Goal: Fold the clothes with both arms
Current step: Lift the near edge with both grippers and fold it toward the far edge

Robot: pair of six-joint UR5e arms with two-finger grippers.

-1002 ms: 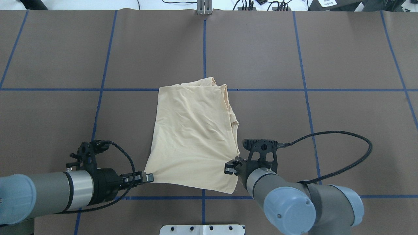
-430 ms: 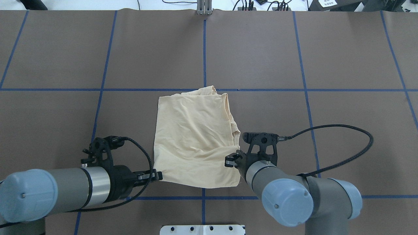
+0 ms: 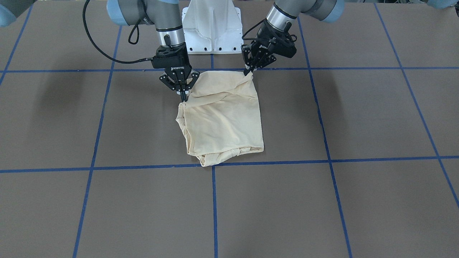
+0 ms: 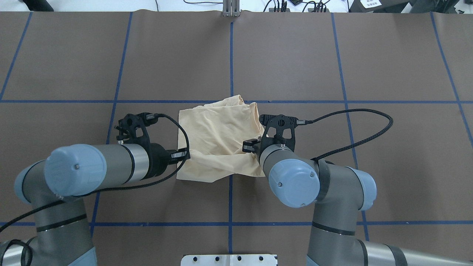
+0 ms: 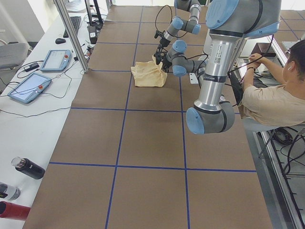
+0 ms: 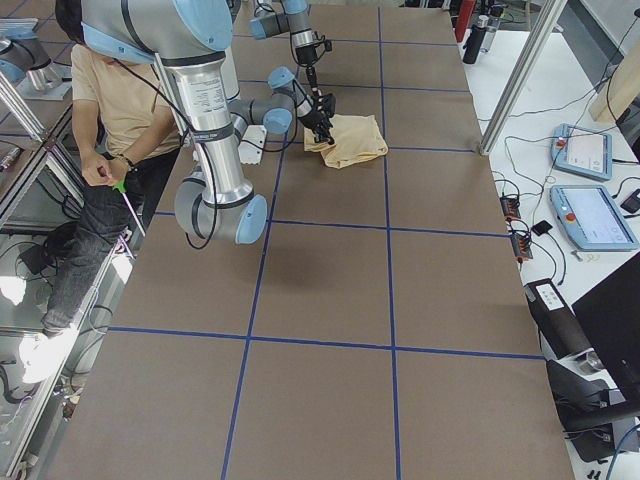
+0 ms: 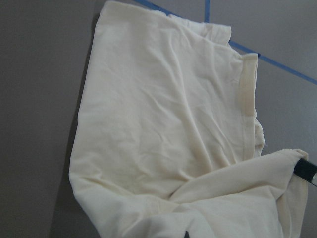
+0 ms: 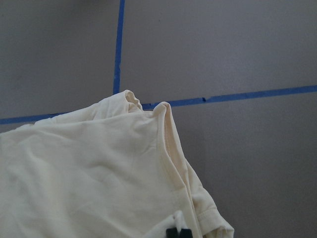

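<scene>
Front-facing view: a pale cream shirt [image 3: 224, 118] lies folded at the centre of a brown counter [image 3: 340, 200] gridded with blue tape. At upper centre, the right claw [image 3: 183, 97] pinches the shirt's upper left corner and the left claw [image 3: 247, 72] pinches its upper right corner.

Overhead view: the shirt [image 4: 216, 136] sits at centre. Its lower edge is raised and bunched between the left claw [image 4: 181, 155] and right claw [image 4: 248, 147], each narrowed tight on cloth.

Left side view: the shirt [image 5: 148, 75] is at upper centre, and a seated person [image 5: 269, 102] is at the right edge.

Right side view: the shirt [image 6: 352, 140] is at upper centre.

Left wrist view: wrinkled shirt [image 7: 158, 134] fills the middle of the frame.

Right wrist view: the shirt [image 8: 94, 173] is at lower left, with tape lines above it.
</scene>
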